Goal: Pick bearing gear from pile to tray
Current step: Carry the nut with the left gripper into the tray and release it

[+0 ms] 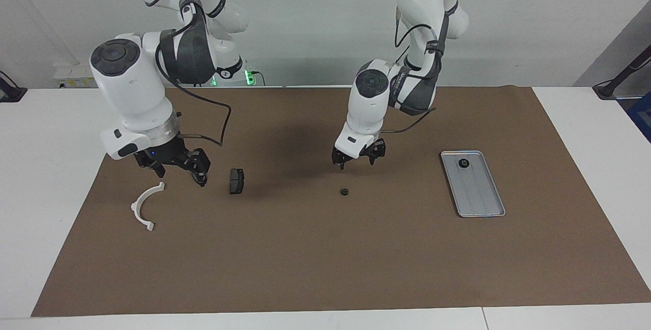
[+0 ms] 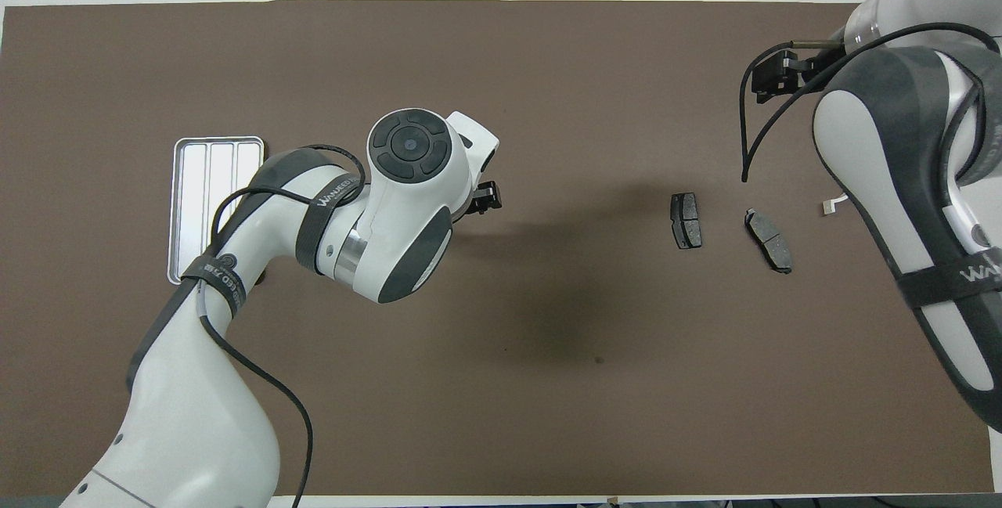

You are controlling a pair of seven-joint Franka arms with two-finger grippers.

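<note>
A small black round bearing (image 1: 345, 192) lies on the brown mat, just farther from the robots than my left gripper (image 1: 357, 160). That gripper hangs a little above the mat, open and empty; in the overhead view (image 2: 483, 199) its hand hides the bearing. A second black round piece (image 1: 463, 163) lies in the silver tray (image 1: 478, 195) (image 2: 205, 203) toward the left arm's end. My right gripper (image 1: 181, 174) (image 2: 773, 76) hangs open and empty over the mat between the white half-ring bracket (image 1: 144, 206) and a dark brake pad (image 1: 236, 181) (image 2: 686, 220).
A second brake pad (image 2: 769, 239) lies beside the first, toward the right arm's end and slightly nearer to the robots. Only one tip of the bracket (image 2: 831, 207) shows in the overhead view. The brown mat (image 1: 325, 259) covers most of the white table.
</note>
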